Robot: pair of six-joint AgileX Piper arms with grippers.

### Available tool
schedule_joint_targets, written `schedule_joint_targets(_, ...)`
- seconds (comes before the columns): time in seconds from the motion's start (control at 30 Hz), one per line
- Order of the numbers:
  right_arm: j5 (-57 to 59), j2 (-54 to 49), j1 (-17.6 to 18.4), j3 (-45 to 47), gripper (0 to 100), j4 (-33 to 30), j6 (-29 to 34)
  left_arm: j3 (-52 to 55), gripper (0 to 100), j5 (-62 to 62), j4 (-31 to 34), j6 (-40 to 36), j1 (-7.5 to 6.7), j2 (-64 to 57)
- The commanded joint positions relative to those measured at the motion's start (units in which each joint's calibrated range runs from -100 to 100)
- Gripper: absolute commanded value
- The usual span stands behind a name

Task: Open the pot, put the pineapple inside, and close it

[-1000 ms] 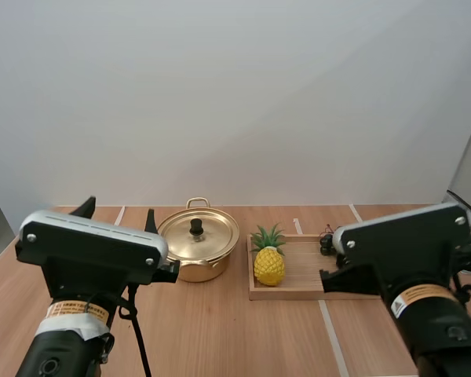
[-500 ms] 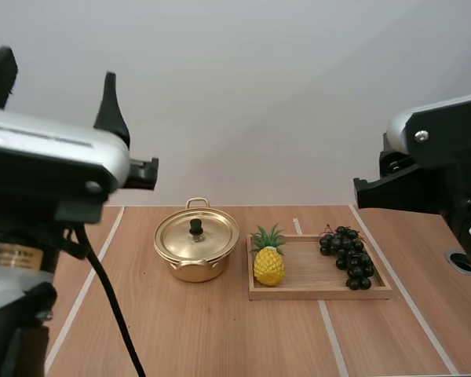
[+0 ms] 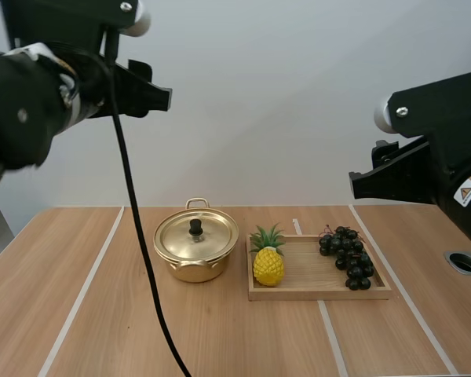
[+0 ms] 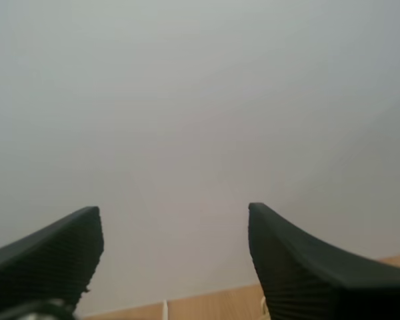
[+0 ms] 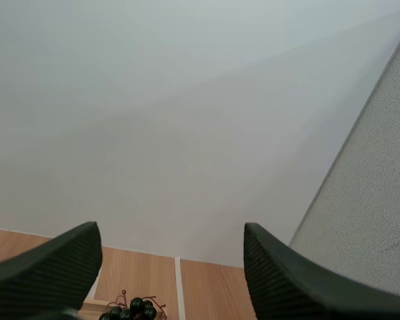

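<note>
The left gripper (image 4: 173,210) and right gripper (image 5: 170,227) are wide open — nothing in them. The pot (image 3: 195,263) has its lid (image 3: 210,236) on — the pineapple (image 3: 268,265) stands on the tray (image 3: 310,275) beside it.

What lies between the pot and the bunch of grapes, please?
In the high view, the pineapple stands between the pot and the grapes, on the wooden tray at its end nearest the pot.

I can't see into the pot (image 3: 196,255): lid (image 3: 196,234) on. Right wrist view: grapes (image 5: 130,310) cut by the frame edge (top berries only), tray (image 5: 90,308) a mere sliver. My left arm (image 3: 31,86) and right arm (image 3: 443,169) are cut by the high view's edges.
</note>
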Motion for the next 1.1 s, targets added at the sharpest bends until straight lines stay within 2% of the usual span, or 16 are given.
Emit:
schedule_joint_targets(0.0, 3.1, 0.2, -0.2, -0.5, 100, 0.0, -0.8, -4.9, 100, 14.5, -12.8, 12.4, -0.11, 7.5)
schedule_joint_targets(0.07, 4.9, 0.2, -0.2, -0.5, 100, 0.0, -0.9, -7.3, 100, 23.5, -18.3, 18.8, -0.11, 12.7)
schedule_joint_targets(0.13, 6.6, 0.2, -0.2, -0.5, 100, 0.0, -1.0, -9.4, 100, 30.7, -20.9, 20.7, -0.11, 17.2)
schedule_joint_targets(0.5, 14.3, 0.2, -0.2, -0.5, 100, -1.0, -1.0, -14.1, 100, 58.2, -21.3, 26.5, -0.11, 39.2)
schedule_joint_targets(0.73, 14.5, 0.2, -0.2, -0.5, 100, -1.0, -1.0, -14.1, 100, 58.5, -21.3, 27.7, -0.11, 45.1)
schedule_joint_targets(0.93, 14.5, 0.2, -0.2, -0.4, 100, -1.0, -1.0, -14.1, 100, 52.3, -20.8, 27.8, -0.11, 47.3)
schedule_joint_targets(1.07, 14.7, 0.2, -0.8, -0.4, 100, -1.0, -1.0, -14.1, 100, 49.8, -16.4, 28.1, -0.11, 48.9)
